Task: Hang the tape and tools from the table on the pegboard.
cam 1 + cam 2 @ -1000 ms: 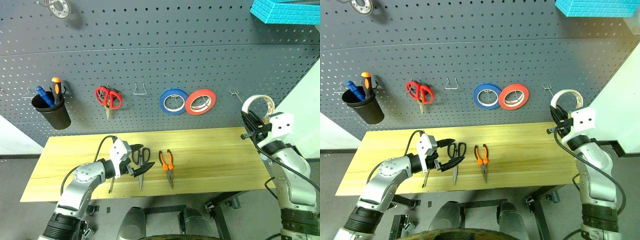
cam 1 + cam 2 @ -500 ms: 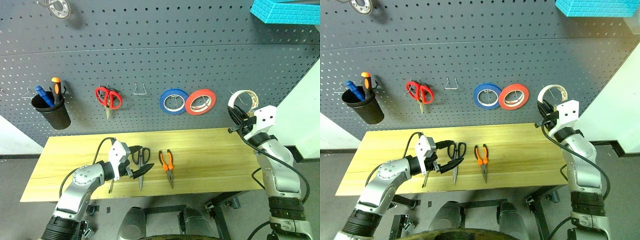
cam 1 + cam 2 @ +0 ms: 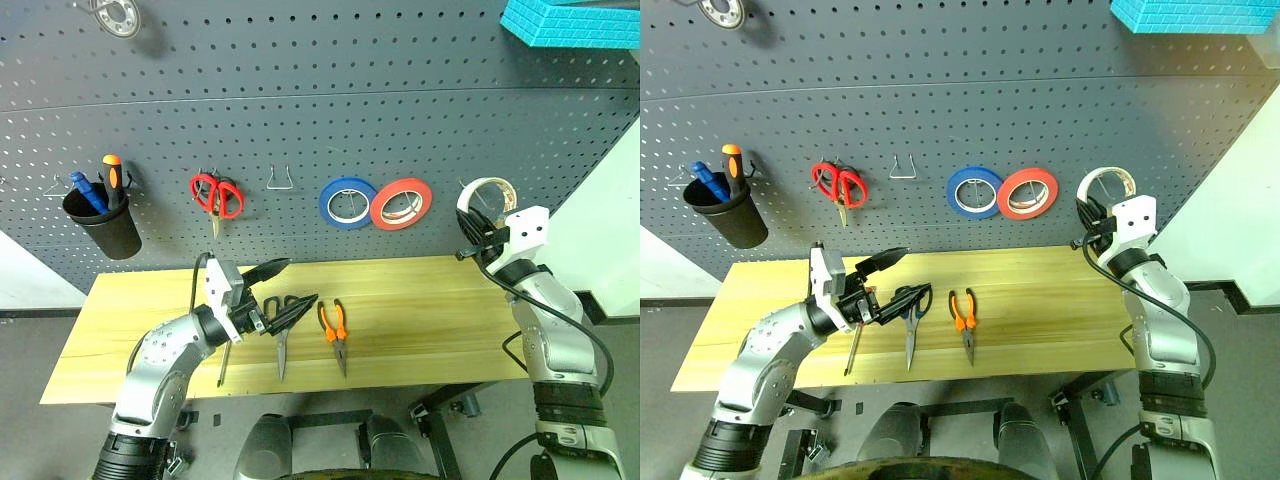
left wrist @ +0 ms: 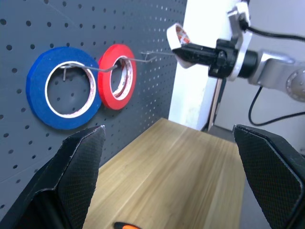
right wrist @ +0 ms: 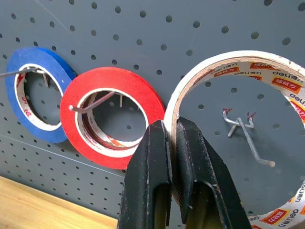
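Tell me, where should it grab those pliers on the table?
Probably across the orange handles, coming down from above. The pliers lie flat on the table, nose toward the front edge, handles together toward the pegboard, with bare wood on both sides for open fingers.

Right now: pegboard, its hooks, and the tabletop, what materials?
Pegboard: probably painted sheet metal, matte dark grey, uniform punched holes. Hook: bare steel wire, thin, bent, with a shiny glint. Table: light yellowish wood planks with visible grain and seams, smooth finish, possibly lacquered.
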Robot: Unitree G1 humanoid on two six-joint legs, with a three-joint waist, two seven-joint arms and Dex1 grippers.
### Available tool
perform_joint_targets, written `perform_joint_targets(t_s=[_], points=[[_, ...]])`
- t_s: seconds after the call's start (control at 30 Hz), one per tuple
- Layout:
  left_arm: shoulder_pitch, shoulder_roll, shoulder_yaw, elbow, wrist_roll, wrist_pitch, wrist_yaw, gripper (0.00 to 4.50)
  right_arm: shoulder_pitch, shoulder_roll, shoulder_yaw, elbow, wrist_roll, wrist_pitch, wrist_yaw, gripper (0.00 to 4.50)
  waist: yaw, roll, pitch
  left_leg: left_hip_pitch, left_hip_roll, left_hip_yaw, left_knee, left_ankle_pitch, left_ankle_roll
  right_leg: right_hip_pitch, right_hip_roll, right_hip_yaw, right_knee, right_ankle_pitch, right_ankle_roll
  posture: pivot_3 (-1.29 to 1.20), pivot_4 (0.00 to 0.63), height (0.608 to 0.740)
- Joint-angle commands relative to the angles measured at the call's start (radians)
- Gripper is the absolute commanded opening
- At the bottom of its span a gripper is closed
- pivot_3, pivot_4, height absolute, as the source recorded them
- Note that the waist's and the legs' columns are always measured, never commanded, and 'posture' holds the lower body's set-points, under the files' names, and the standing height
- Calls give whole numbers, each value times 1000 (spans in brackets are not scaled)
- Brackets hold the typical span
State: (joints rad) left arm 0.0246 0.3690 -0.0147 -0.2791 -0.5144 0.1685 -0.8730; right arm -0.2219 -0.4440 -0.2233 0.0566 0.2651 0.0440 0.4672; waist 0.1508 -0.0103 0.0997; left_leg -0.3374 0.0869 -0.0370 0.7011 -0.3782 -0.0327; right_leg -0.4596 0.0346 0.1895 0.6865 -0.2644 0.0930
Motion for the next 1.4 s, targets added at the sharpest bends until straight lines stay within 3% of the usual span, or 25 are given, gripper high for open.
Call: perform_joint_targets(t_s=[0.03,0.6,1.0,1.4], points=[[-3,-4,17,-37,-25,-23,-4,4500,-34,-10,-10,-1,-3,-28,3,20,0,0,0,0,0,0,0,0,0,0,0,0,0,0,0,326,61,677],[6,-25,43,-59,-57,-63,21,4500,-103,4,-1,173,-24,-98,23,20,1,0,1,0,0,0,0,0,0,0,0,0,0,0,0,365,82,677],[24,13,74,-131,-90,-30,53,4500,-219,3,10,456,-51,-234,49,20,3,0,3,0,0,0,0,0,0,-1,0,0,0,0,0,411,91,677],[12,10,68,-141,-102,-31,70,4500,-431,18,36,835,-117,-388,45,20,4,0,5,0,0,0,0,0,0,-2,0,0,0,0,0,422,83,677]])
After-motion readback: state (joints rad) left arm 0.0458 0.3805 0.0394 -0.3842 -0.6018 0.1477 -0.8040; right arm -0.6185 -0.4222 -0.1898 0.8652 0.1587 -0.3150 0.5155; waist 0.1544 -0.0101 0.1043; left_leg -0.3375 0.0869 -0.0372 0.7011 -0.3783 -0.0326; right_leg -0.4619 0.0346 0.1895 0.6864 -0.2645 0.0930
